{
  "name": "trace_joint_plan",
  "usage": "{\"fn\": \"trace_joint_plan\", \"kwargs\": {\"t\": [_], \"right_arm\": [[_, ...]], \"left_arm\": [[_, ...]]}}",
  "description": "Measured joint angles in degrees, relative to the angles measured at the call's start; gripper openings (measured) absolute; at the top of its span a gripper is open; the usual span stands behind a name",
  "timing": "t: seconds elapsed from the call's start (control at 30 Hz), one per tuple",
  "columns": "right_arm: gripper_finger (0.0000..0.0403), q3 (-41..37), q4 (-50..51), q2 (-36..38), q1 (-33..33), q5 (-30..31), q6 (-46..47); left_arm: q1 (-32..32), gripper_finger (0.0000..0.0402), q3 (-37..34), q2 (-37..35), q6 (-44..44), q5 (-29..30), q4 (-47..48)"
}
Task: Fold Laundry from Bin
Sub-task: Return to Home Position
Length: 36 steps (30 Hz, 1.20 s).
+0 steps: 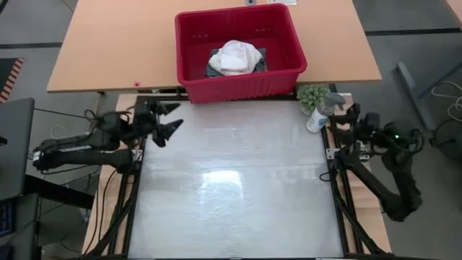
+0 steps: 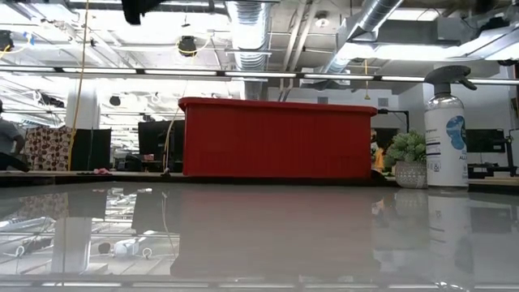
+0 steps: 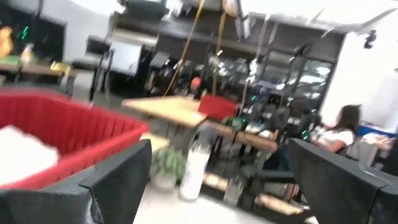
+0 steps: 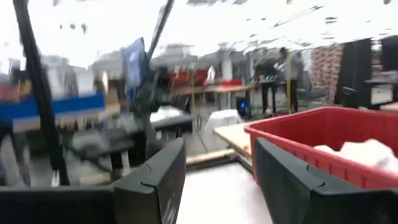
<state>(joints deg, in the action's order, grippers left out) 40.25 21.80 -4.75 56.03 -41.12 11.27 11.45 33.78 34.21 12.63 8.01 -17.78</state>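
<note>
On the left wrist feed I saw the left gripper (image 3: 219, 146) with its two dark fingers (image 3: 118, 183) spread wide apart. Beyond them sat the red bin (image 3: 68, 134) with white cloth (image 3: 18, 152) lying in it. Just beside the bin stood a small green plant (image 3: 166, 163) and a white bottle (image 3: 194, 173). Farther off, blurred, were a wooden table (image 3: 171, 109) and a seated person (image 3: 339, 134) in a white top.

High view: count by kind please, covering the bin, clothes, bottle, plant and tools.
Red bin: 1
Clothes in bin, by colour seen: 2, white cloth on dark cloth
Spray bottle: 1
Small plant: 1
Tools: 2, left tool and right tool, both open, empty
Total: 7
</note>
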Motion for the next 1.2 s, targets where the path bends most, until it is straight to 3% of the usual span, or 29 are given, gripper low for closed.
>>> {"fn": "trace_joint_plan", "kwargs": {"t": [0.1,0.17,0.4,0.67,0.83,0.97,1.1,1.2], "right_arm": [[0.0211,-5.75,-3.73,4.55,-0.34,1.41,6.2],[0.0211,-7.84,-2.6,3.66,-1.02,-2.09,7.75],[0.0211,-15.24,-5.19,4.11,-3.57,-1.13,8.36],[0.0211,-21.38,-12.15,4.48,-8.27,-0.38,6.25],[0.0211,-26.96,-13.66,4.49,-12.07,1.79,5.64],[0.0211,-32.25,-22.57,4.54,-15.94,5.78,9.19],[0.0211,-36.96,-31.94,4.54,-20.24,5.73,4.81],[0.0211,-39.75,-33.33,4.48,-22.76,8.37,1.66]], "left_arm": [[-1.34,0.0361,-2.84,-0.03,1.61,3.48,-0.15],[-2.26,0.0361,-4.76,-0.04,1.99,5.06,-1.35],[-6.38,0.0361,-12.12,-0.27,2.32,8.07,-9.88],[-9.8,0.0361,-18.15,-2.76,4.97,9.15,-11.08],[-10.45,0.0361,-22.14,-10.38,6.02,7.73,-7.7],[-10.46,0.0361,-24.63,-19.66,7.58,3.52,-0.3],[-10.47,0.0361,-26.49,-29.59,9.59,2.66,7.48],[-10.47,0.0361,-27.75,-34.31,9.05,1.64,10.53]]}}
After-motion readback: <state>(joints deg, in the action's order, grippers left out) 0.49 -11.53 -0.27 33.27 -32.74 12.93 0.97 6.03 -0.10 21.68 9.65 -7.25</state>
